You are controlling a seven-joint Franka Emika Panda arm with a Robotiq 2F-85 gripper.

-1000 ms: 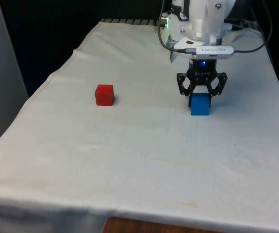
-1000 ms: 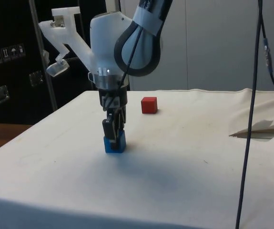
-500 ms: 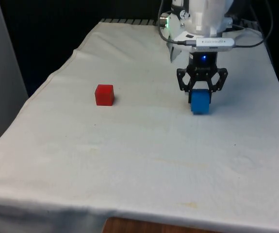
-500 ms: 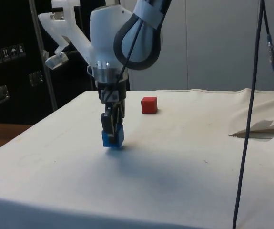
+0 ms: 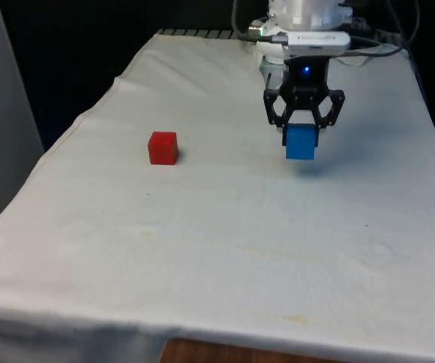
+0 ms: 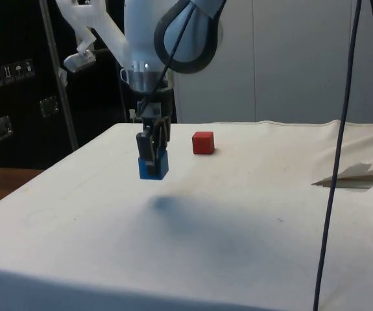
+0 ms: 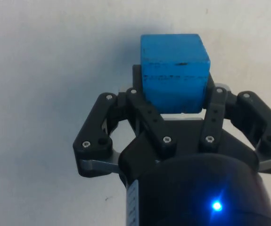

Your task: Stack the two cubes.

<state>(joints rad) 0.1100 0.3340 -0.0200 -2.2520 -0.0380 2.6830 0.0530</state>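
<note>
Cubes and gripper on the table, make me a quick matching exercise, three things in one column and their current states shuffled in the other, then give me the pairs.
Things:
1. blue cube
2. red cube
3. gripper

States:
A. resting alone on the white cloth
B. shut on a cube
C. held in the air above its shadow

Pairs: 1-C, 2-A, 3-B

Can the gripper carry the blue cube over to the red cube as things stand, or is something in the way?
Probably yes. The gripper holds the blue cube lifted off the white cloth, and the red cube sits alone toward the front view's left, its top bare, with open cloth between them.
</note>
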